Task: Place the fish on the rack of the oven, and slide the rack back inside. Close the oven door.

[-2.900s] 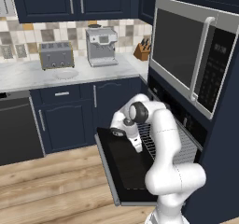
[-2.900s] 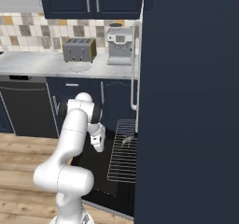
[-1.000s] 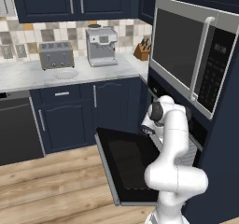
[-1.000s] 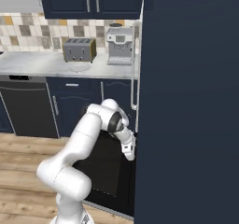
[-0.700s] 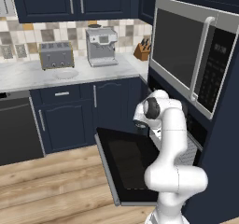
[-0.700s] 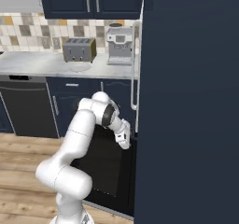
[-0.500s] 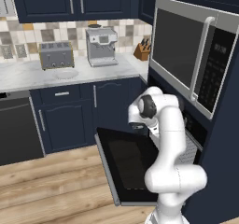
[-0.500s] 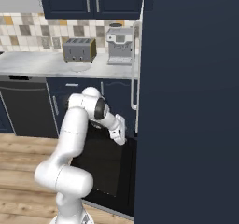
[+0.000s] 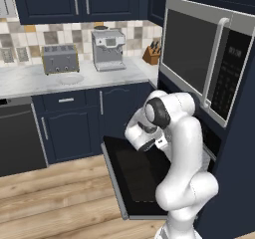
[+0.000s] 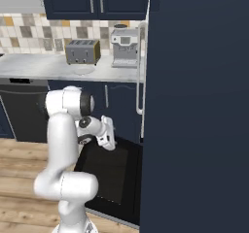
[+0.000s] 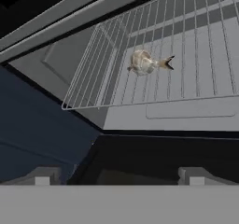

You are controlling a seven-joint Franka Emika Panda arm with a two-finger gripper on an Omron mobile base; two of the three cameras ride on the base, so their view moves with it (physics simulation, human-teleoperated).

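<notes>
Since half a second ago the arm has swung further toward frame left in the left base view, the tool (image 9: 149,144) now hanging above the open oven door (image 9: 134,176). Its two fingertips (image 11: 43,175) stand well apart, holding nothing. The fish (image 11: 145,62), pale silver-brown with a dark tail, lies on the rack (image 11: 186,55) inside the oven (image 11: 56,59), upper centre of the hand view.
</notes>
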